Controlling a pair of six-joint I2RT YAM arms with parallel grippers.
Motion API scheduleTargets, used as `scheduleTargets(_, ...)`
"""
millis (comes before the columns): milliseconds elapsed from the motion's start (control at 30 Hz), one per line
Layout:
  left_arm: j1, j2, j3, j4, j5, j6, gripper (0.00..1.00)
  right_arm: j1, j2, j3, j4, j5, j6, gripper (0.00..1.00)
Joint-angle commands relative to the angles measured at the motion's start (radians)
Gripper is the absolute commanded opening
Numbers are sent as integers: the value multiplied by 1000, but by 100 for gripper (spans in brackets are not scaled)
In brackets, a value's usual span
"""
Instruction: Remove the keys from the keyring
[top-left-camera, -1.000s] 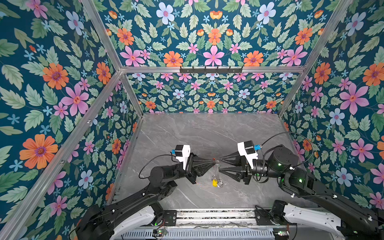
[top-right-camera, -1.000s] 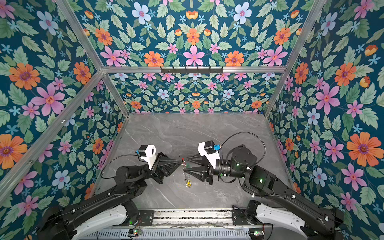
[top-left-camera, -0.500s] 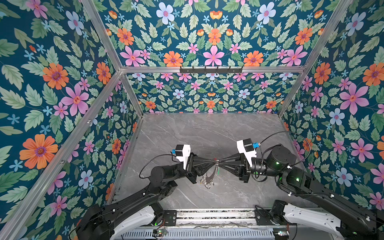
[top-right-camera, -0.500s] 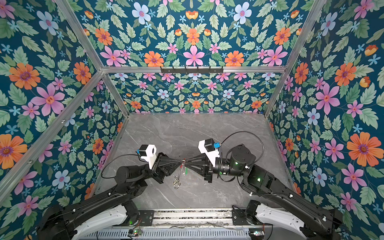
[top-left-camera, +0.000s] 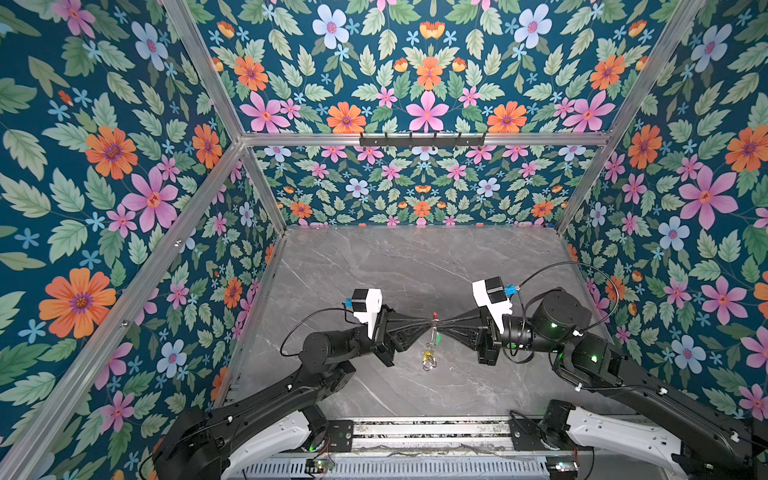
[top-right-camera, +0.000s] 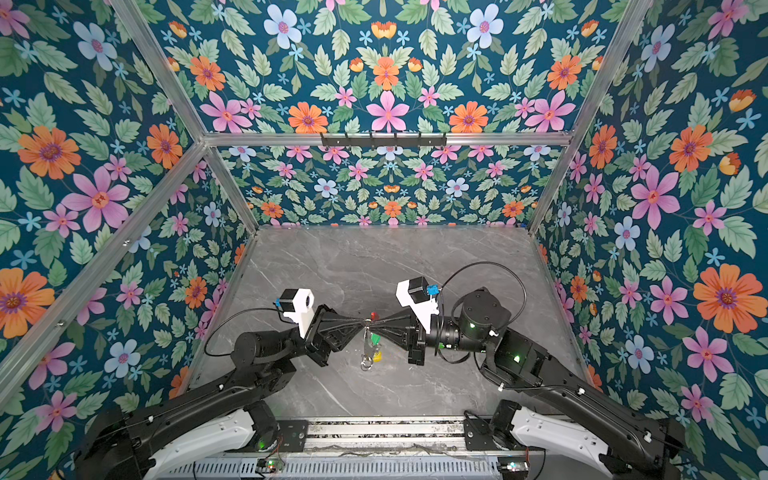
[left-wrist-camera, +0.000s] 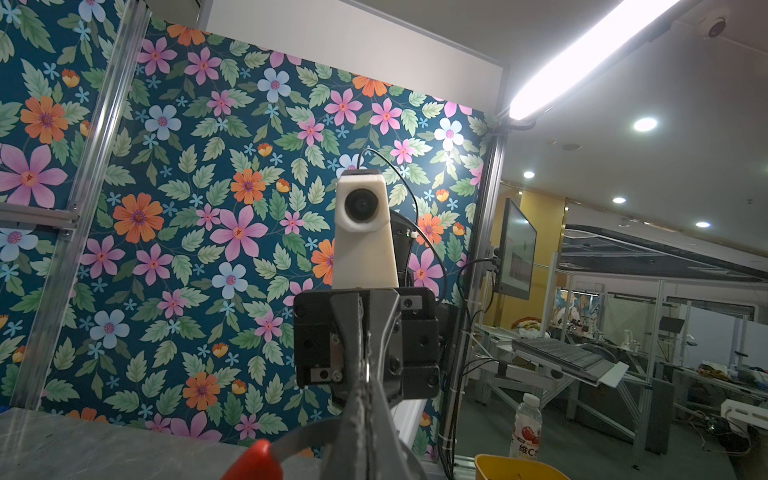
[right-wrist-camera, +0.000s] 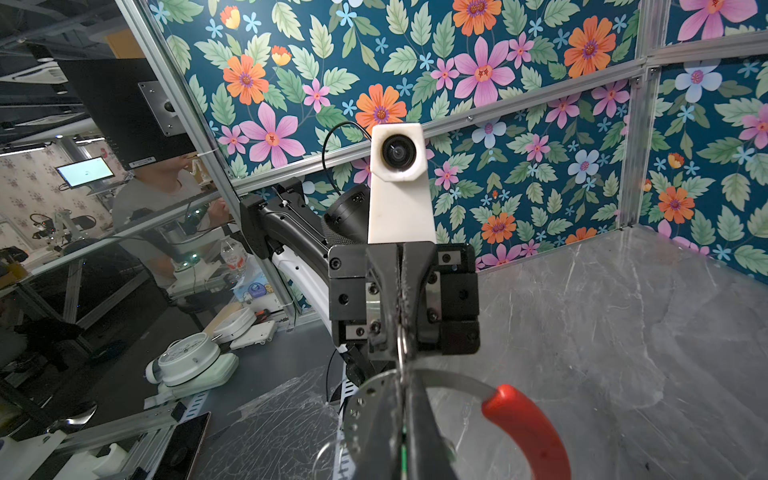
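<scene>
Keyring clenched between left jaws and right jaws, tip to tip; keys dangling below.

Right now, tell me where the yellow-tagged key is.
In both top views the yellow-tagged key hangs mid-scene near the front of the table, just under the keyring, where the left gripper and right gripper meet tip to tip.

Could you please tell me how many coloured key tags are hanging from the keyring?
3: a red tag at the top by the fingertips, a green tag just below the keyring, and a yellow tag under it; others may be hidden.
</scene>
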Motion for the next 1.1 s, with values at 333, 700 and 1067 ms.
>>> scheduleTargets(333, 2, -136, 117, -652, -79, 152, 65, -198, -1, 42, -260, -87, -21, 0)
scheduleTargets(700, 8, -36, 351, -1133, -18, 344, 65, -287, 72, 125, -474, -229, -141, 0)
scheduleTargets(1067, 17, 43, 435, -1252, 47, 448, 50, -286, 111, 126, -498, -278, -159, 0)
